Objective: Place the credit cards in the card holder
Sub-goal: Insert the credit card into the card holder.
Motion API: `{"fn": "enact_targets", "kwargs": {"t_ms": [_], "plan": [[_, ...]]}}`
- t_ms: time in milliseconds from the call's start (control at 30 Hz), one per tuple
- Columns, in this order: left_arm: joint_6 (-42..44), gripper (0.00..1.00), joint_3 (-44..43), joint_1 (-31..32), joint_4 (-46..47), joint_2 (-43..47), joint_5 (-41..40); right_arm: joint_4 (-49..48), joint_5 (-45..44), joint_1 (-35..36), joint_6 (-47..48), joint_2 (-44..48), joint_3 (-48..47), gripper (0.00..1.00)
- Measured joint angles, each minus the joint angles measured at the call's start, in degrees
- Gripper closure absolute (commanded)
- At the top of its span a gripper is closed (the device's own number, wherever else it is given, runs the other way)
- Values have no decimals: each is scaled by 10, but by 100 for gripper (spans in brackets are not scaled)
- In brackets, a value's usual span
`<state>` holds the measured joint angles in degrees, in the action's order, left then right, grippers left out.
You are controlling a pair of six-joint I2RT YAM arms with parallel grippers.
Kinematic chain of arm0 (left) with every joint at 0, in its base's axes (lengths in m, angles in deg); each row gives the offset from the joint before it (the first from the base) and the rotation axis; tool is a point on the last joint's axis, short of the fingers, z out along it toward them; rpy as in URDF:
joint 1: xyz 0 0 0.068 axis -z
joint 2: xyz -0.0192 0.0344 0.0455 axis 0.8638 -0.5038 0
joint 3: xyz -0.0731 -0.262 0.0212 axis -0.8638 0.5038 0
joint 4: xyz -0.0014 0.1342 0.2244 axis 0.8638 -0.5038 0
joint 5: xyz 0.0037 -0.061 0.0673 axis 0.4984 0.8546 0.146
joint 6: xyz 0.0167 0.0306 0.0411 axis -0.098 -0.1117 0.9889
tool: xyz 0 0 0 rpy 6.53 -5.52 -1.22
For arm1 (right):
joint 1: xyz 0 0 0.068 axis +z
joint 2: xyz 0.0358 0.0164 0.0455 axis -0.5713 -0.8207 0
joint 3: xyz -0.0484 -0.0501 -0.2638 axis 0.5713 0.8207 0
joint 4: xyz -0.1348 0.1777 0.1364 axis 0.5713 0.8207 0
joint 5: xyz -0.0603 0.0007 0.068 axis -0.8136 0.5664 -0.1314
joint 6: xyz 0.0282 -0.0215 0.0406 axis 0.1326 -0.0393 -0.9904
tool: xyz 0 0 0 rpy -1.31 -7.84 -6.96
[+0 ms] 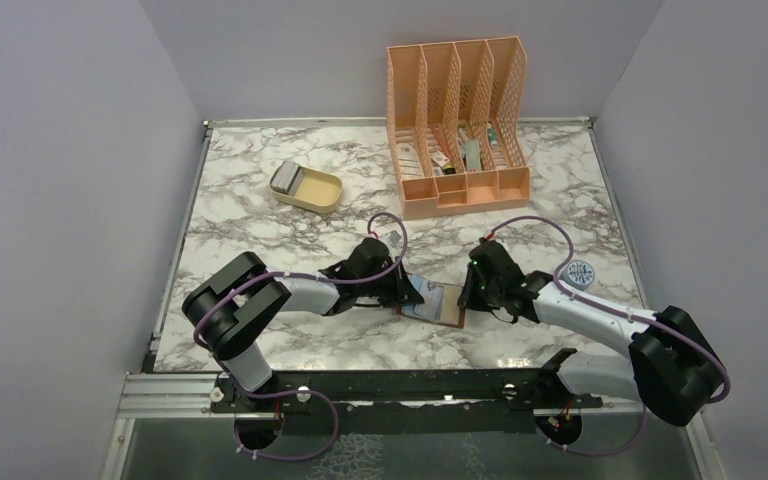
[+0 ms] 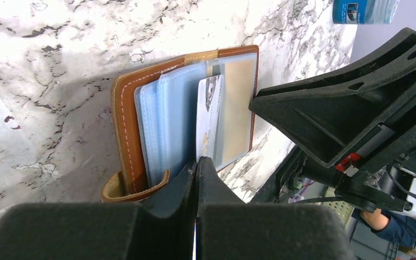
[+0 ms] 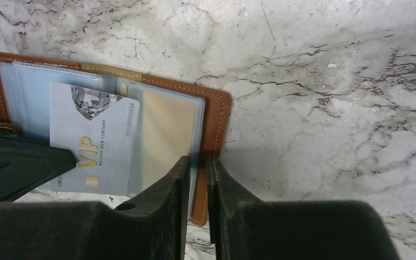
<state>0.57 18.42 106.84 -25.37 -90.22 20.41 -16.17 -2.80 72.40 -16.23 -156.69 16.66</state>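
Jaws of the left gripper [image 2: 196, 162] pinch a pale rectangular plastic VIP card [image 3: 95, 141] lying across the bluish pockets of an open brown leather card holder [image 3: 216, 108], its right edge clamped by the right gripper [image 3: 197, 162]. Insertion seems underway; next, slide it into a pocket mouth.

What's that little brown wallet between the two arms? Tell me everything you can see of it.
The wallet is tan leather with pale stitching and a snap tab, lying open on the marble table. Inside are shiny bluish pockets; a white VIP card sticks out of one. The right gripper pinches its edge; the left gripper grips the card.
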Motion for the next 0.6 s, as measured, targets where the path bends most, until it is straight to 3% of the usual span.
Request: {"fn": "enact_targets", "kwargs": {"t_ms": [600], "plan": [[-12,100,0,27,14,0,-60,-17,13,0,-28,8,12,82]]}}
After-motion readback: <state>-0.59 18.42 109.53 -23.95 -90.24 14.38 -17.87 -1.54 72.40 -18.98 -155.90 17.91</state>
